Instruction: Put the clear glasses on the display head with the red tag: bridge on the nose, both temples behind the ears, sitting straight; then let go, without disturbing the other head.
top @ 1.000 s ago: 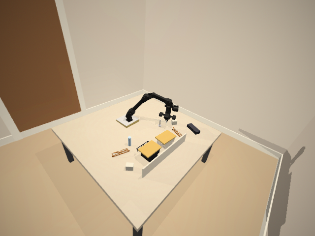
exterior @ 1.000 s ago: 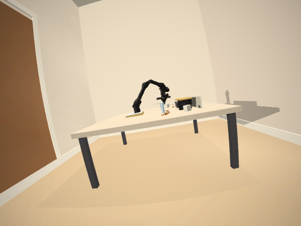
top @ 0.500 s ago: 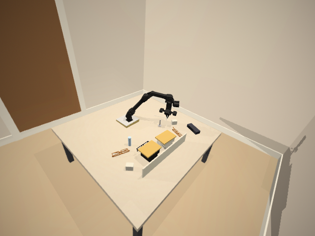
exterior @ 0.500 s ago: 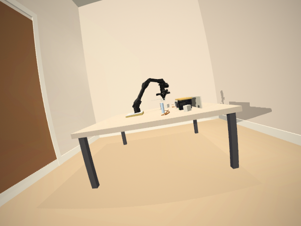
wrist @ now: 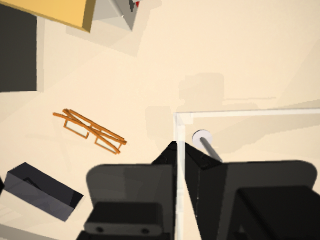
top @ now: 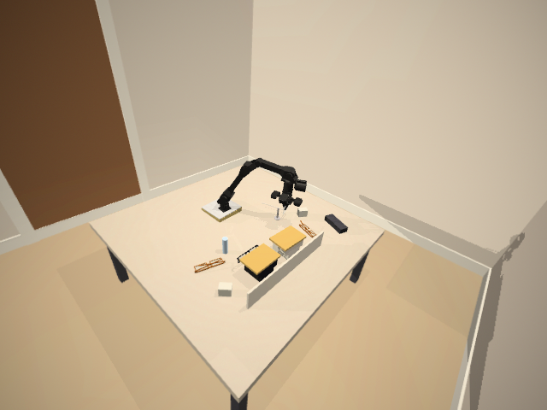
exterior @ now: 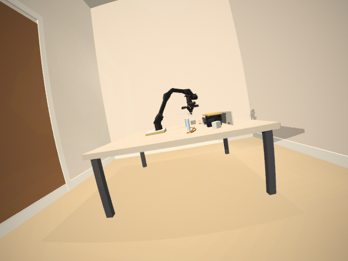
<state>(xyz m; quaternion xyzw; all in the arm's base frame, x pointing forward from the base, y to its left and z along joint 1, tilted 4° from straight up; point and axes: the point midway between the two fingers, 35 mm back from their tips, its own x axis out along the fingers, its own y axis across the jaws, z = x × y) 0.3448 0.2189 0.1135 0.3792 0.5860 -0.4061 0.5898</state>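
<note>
My gripper (top: 285, 207) (exterior: 191, 113) (wrist: 177, 145) is shut on the clear glasses (wrist: 181, 125), above the table. In the wrist view their front runs down between the fingertips and one thin temple extends right. The light grey display head (top: 293, 248) (wrist: 114, 14) stands under a yellow slab. A small red mark (wrist: 137, 4) shows at its side in the wrist view. The black head (top: 261, 269) (exterior: 213, 119) stands beside it under another yellow slab, with dark-framed glasses at its side. The faces of both heads are too small or hidden to make out.
A low upright wall (top: 287, 270) runs behind the heads. A thin post on a round base (top: 277, 217) (wrist: 201, 136) stands below the gripper. Orange glasses (top: 209, 265) (wrist: 90, 130), a blue cylinder (top: 225, 245) (exterior: 187, 124), a dark case (top: 335, 223) (wrist: 42, 192) and pale blocks stand around.
</note>
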